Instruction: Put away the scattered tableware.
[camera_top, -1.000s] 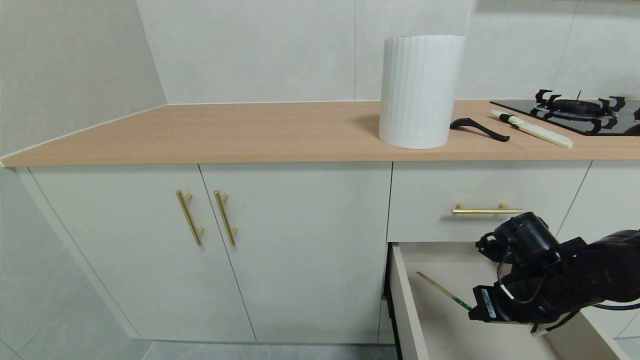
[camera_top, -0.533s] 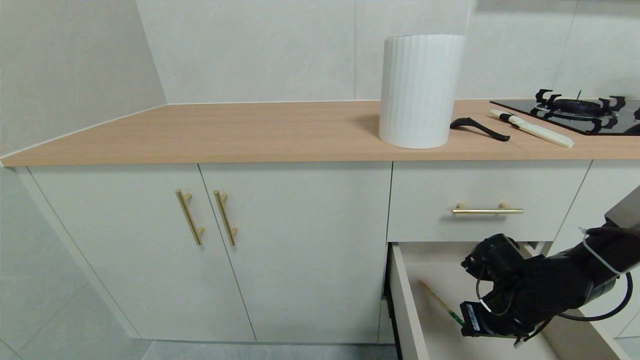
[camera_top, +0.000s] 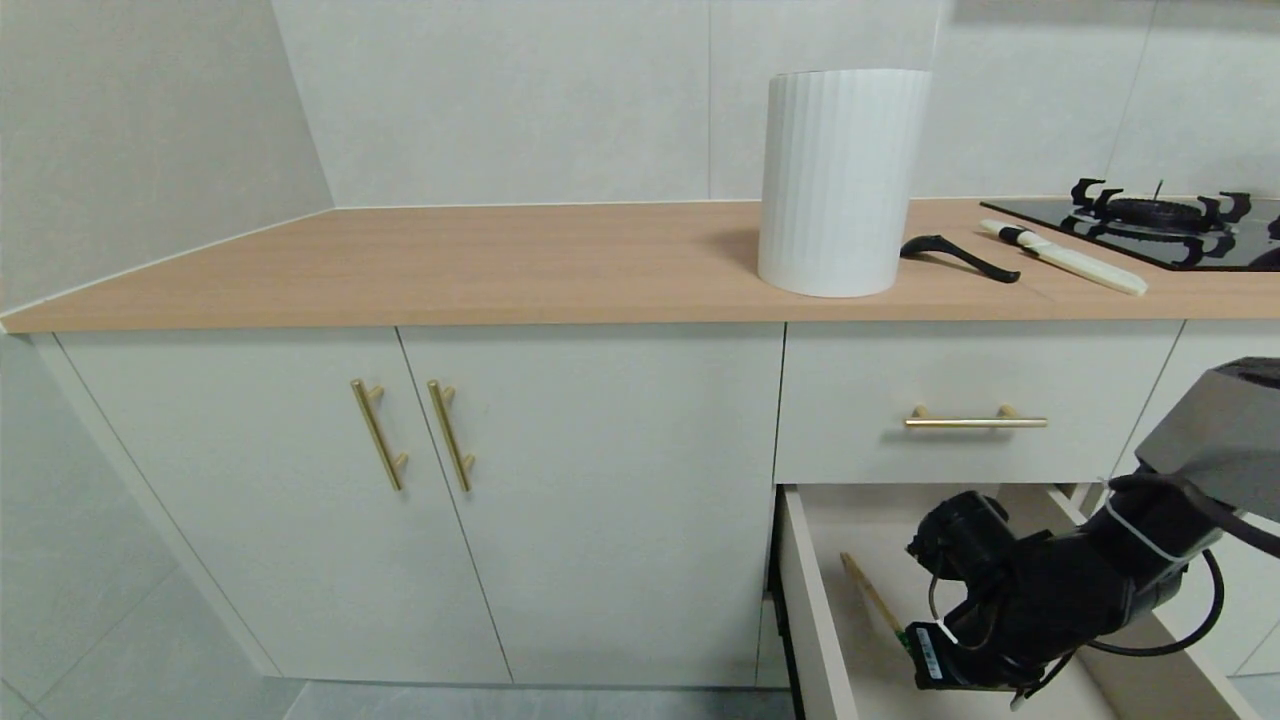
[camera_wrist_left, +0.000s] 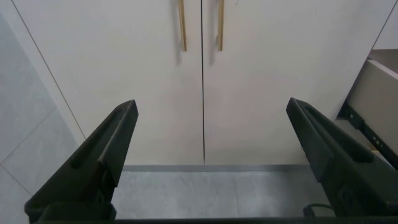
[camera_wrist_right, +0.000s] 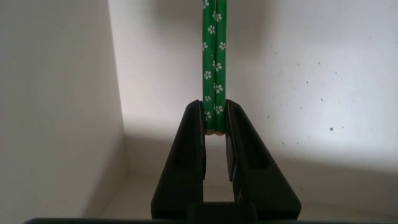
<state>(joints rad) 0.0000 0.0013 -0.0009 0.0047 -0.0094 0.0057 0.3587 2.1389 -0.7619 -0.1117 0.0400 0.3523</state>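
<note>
My right gripper (camera_top: 915, 640) is down inside the open drawer (camera_top: 806, 590), shut on a pair of chopsticks (camera_top: 870, 592). Their wooden tips slant toward the drawer's back left, close to the floor. In the right wrist view the green, flower-printed ends of the chopsticks (camera_wrist_right: 213, 56) are pinched between the fingers of the right gripper (camera_wrist_right: 214, 134), close to the drawer's side wall (camera_wrist_right: 56, 106). A black spoon (camera_top: 958, 257) and a white knife (camera_top: 1065, 258) lie on the wooden counter. My left gripper (camera_wrist_left: 211, 155) stands open in front of the cabinet doors, holding nothing.
A tall white ribbed canister (camera_top: 838, 180) stands on the counter (camera_top: 450, 265) beside the spoon. A black gas hob (camera_top: 1160, 225) is at the far right. A shut drawer with a brass handle (camera_top: 975, 422) sits above the open one. Two cabinet doors (camera_top: 420, 500) are shut.
My right gripper has sunk lower and shifted left inside the drawer, carrying the chopsticks; they now slant closer to the drawer floor. The tableware on the counter has not moved.
</note>
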